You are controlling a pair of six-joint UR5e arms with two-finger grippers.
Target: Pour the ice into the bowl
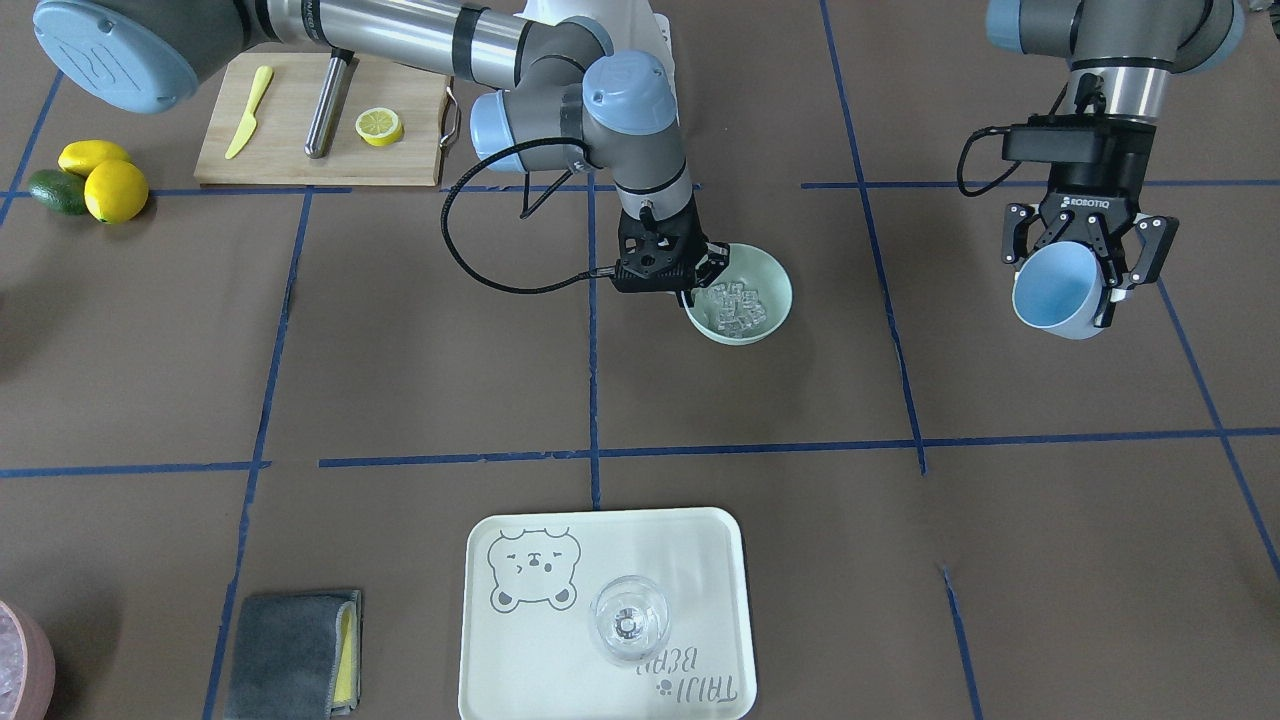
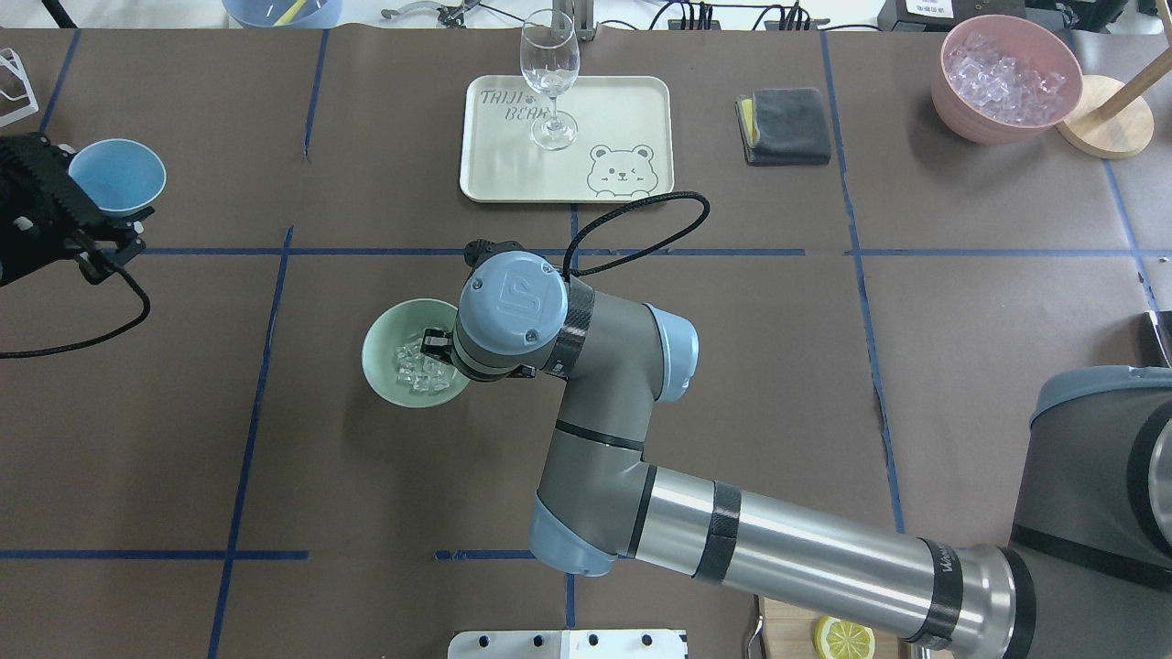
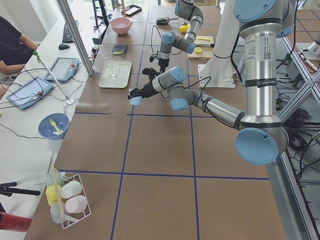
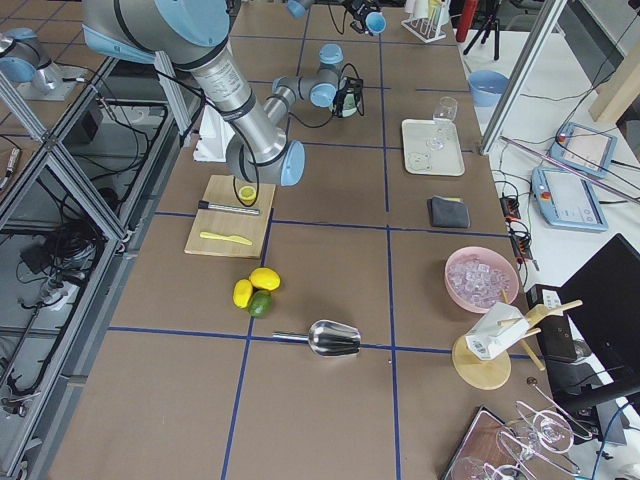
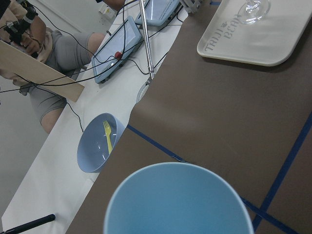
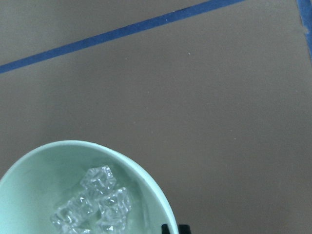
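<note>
1. Black fingers of the left gripper are closed on the light blue cup; the cup is held tilted in the air with its mouth turned toward the operators' side, well apart from the bowl; only its plain blue inside is seen in the left wrist view.
2. The right gripper is narrowed on the rim of the bowl, on the side toward the robot's right; in the right wrist view its dark tips are seen close together right at the rim, which appears to be pinched between them.
3. The ice is heaped in the bottom of the pale mint-green bowl, just beside the right gripper's tips; the bowl is stood upright near the middle of the table.
4. The table is covered in brown sheet marked off by blue tape lines; a cream tray with a bear drawing is set on the operators' side, and a clear stemmed glass is stood upright on it; a folded grey cloth is laid near the tray.
5. A wooden board is placed near the robot's base; a yellow knife and a lemon half are laid on it; two lemons and a dark green fruit are grouped beside it.
6. A pink container filled with clear cubes is seen at the far right corner and a metal scoop nearer the right end; beyond the table's edge a seated person and a blue dish holding a yellow fork are seen at a white bench.
</note>
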